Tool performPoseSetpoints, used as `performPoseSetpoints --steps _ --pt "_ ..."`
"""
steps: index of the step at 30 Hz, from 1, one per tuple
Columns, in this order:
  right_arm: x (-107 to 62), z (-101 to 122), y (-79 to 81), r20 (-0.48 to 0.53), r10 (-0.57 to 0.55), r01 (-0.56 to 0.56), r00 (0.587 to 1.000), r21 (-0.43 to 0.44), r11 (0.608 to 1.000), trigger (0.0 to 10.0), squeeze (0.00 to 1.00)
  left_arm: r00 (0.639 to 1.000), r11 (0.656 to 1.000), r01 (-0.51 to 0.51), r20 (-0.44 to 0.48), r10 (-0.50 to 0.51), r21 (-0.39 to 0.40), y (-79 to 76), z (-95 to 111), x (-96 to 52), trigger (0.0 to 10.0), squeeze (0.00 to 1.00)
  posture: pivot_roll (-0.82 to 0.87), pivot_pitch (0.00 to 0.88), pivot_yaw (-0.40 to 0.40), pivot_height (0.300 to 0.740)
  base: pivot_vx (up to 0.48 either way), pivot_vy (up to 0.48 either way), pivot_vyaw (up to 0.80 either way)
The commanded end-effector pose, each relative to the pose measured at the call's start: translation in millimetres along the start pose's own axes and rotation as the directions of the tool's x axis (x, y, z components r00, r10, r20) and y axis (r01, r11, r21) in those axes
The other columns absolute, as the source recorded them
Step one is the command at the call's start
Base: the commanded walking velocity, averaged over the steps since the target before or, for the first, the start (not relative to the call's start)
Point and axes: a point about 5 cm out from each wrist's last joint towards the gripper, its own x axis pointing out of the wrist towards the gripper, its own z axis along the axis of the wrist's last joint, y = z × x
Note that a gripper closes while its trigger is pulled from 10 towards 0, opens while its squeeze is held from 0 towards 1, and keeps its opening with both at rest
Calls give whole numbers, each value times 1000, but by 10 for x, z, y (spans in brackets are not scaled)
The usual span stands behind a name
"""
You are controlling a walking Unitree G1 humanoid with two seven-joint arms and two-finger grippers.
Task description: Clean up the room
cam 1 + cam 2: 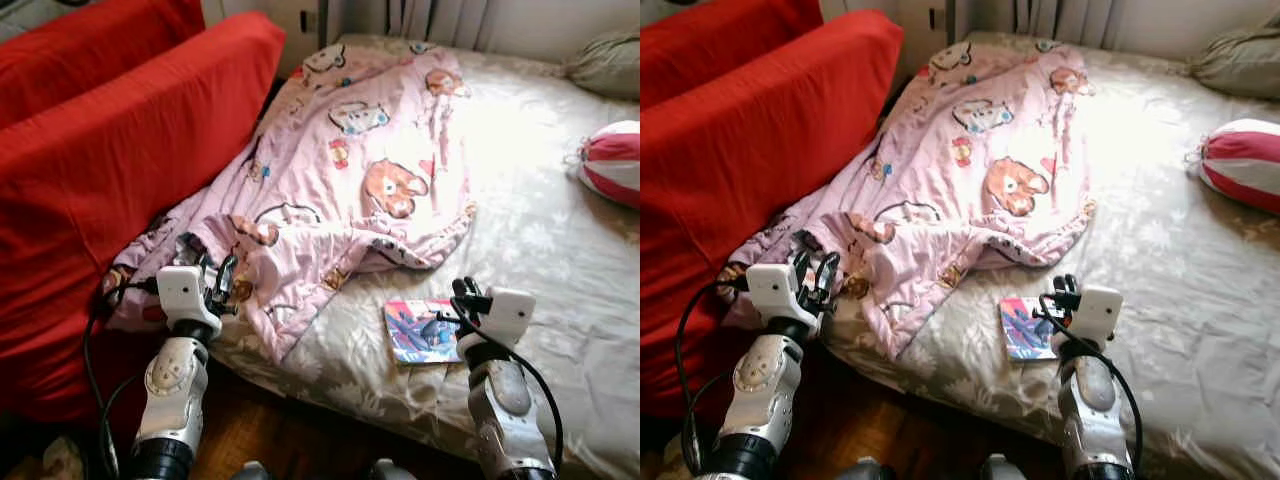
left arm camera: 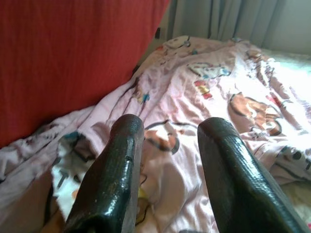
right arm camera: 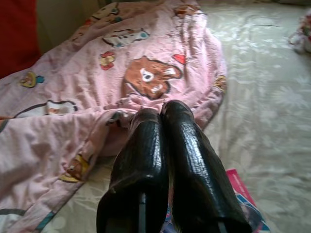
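Up close, left pincer (image 2: pixel 167 160) spread over pink blanket (image 1: pixel 340 170), right pincer (image 3: pixel 163 116) pressed together above booklet (image 1: pixel 420 330).

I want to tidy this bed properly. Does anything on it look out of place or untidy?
Yes. The pink blanket lies crumpled along the bed's left side, one corner hanging over the near edge by the left end effector. A small booklet lies loose on the sheet beside the right end effector.
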Motion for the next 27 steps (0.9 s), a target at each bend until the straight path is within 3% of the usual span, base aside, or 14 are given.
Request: performPoseSetpoints --steps 1,5,20,27 --pt "-14 -6 7 -1 -4 4 1000 9 1000 10000 0 1000 1000 -1 -14 1 26 41 -7 -38 10000 0 65 193 -2 702 0 0 0" --pt "-8 -6 28 -8 2 -2 1000 9 1000 10000 0 1000 1000 1 -24 0 23 34 2 -28 10000 0 62 196 -2 702 0 0 0" --pt "-10 -32 69 -17 28 -27 999 19 999 10000 0 999 999 16 -49 -15 30 12 -15 -32 10000 0 62 187 -3 702 0 0 -597" --pt "0 -10 98 3 35 -35 999 26 999 10000 0 998 999 22 -51 -21 25 17 -11 -31 10000 0 64 175 -2 702 0 0 0"
